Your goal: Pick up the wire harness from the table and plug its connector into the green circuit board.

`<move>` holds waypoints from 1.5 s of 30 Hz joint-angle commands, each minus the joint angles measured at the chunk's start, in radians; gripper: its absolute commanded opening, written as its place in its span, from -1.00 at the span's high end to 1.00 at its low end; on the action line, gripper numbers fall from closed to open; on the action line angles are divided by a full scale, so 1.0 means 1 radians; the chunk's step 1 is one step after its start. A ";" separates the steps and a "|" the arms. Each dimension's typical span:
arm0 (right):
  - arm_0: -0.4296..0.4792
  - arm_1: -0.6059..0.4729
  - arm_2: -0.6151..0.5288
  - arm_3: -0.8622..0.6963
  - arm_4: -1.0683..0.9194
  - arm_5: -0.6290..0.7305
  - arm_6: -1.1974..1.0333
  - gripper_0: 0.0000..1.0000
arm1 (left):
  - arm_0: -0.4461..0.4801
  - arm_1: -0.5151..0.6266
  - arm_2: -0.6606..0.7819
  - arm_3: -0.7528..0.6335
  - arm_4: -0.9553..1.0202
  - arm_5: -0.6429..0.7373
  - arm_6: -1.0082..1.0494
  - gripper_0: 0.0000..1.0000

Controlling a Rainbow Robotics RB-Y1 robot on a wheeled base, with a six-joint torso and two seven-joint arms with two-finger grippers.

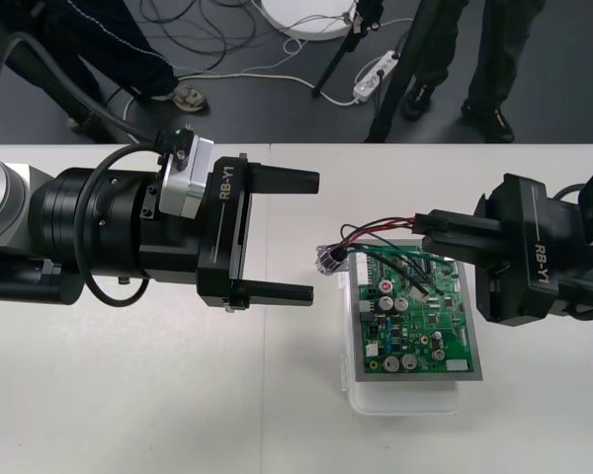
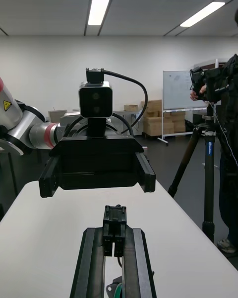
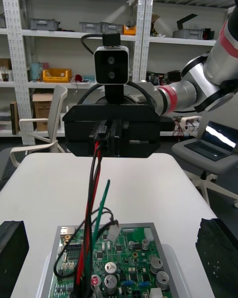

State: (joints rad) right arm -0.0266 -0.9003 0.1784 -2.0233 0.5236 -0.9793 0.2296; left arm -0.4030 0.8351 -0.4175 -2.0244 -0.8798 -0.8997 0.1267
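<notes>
My right gripper (image 1: 422, 225) is shut on the harness's small black plug (image 2: 114, 227) and holds it above the far edge of the green circuit board (image 1: 415, 321). The red, black and green wires (image 3: 94, 193) hang from the plug in the air above the board. In the front view they trail left to the metal socket (image 1: 328, 259), which hangs in the air by the board's far left corner. My left gripper (image 1: 314, 237) is open, level with the table and facing the right gripper, just left of the socket. In the left wrist view its own fingers (image 3: 12, 251) stand wide apart on either side of the board (image 3: 124, 263).
The board rests on a white base (image 1: 405, 400) right of the table's middle. Dark floor with cables, a tripod and a power strip (image 1: 374, 77) runs beyond the table's far edge. Bare tabletop (image 1: 178, 395) spreads to the near left.
</notes>
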 commanded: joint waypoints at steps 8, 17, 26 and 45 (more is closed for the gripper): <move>-0.029 0.052 0.088 -0.006 -0.085 0.005 0.200 1.00 | -0.042 -0.010 -0.009 -0.033 0.022 0.050 0.025 -1.00; -0.036 0.064 0.118 -0.003 -0.069 0.008 0.235 1.00 | -0.040 -0.028 -0.009 -0.033 0.018 0.048 0.019 -1.00; -0.079 0.113 0.153 0.044 -0.031 0.005 0.272 1.00 | -0.040 -0.033 -0.027 -0.034 0.018 0.064 0.019 -1.00; -0.107 0.158 0.199 0.047 -0.033 0.027 0.313 1.00 | -0.042 -0.042 -0.027 -0.033 0.019 0.064 0.017 -1.00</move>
State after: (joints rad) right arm -0.0911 -0.7577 0.3418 -1.9633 0.4881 -0.9645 0.4890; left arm -0.4089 0.8116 -0.4302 -2.0252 -0.8730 -0.8765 0.1275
